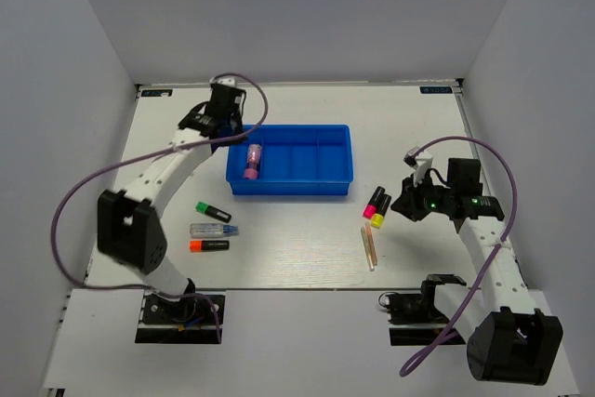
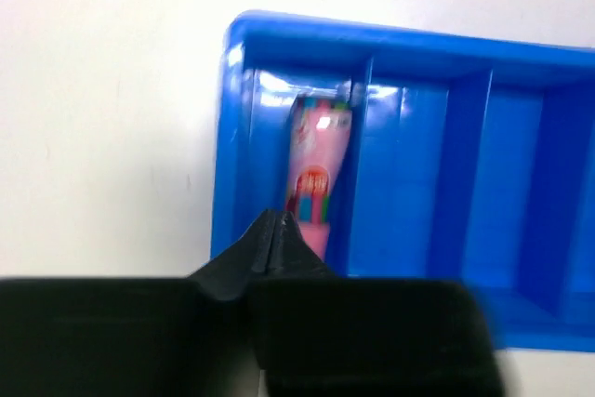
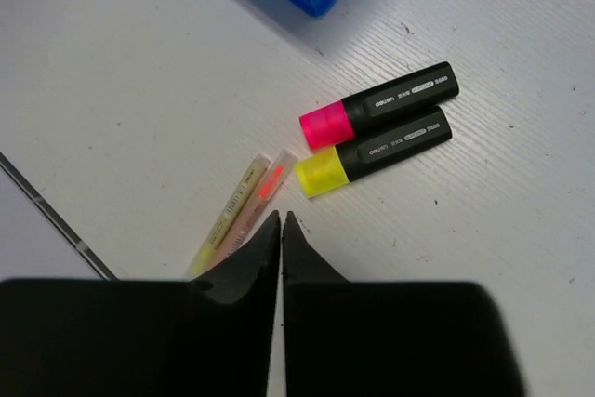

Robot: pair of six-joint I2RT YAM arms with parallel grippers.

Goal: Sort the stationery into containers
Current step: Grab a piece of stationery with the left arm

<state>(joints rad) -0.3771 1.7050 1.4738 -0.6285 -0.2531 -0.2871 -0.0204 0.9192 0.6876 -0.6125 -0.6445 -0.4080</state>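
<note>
Blue four-compartment tray (image 1: 288,189), long axis left to right, with a pink tube (image 1: 252,162) lying lengthwise in its leftmost compartment. On the bench (image 1: 297,262), left of the tray: green-capped marker (image 1: 213,212), clear bluish pen (image 1: 213,230), orange-capped marker (image 1: 209,245). Right of it: pink-capped marker (image 1: 374,201) and yellow-capped marker (image 1: 380,211) side by side, with thin pale sticks (image 1: 369,247) nearer.

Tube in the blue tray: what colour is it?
The tube is pink; left wrist view shows it best.
</note>
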